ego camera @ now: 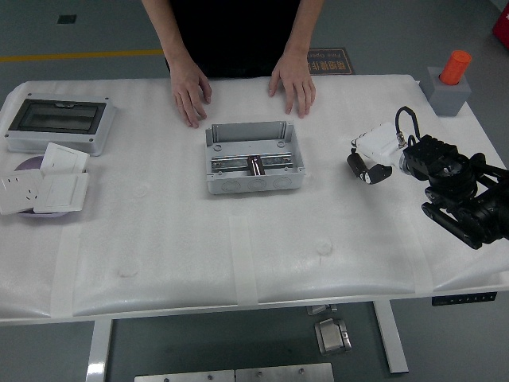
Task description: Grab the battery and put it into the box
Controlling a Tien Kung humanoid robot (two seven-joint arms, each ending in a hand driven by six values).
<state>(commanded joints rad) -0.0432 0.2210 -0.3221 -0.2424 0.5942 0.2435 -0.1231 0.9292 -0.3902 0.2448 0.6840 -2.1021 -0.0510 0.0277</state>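
My right hand (368,165) hangs low over the right side of the white table (159,239), its black arm (461,199) coming in from the right edge. Its black fingers are curled around a short dark cylinder, the battery (355,164), which sticks out at the hand's left side. The grey open box (254,157) sits at the table's middle, well to the left of the hand. A metal rail crosses the inside of the box, with a small dark part (256,165) on it. My left arm is not visible.
A person stands at the far side with both hands (191,91) flat on the table just behind the box. A grey enclosure with a dark lid (57,122) and white socket plates (44,185) lie at the left. An orange cylinder on a grey block (450,83) stands far right.
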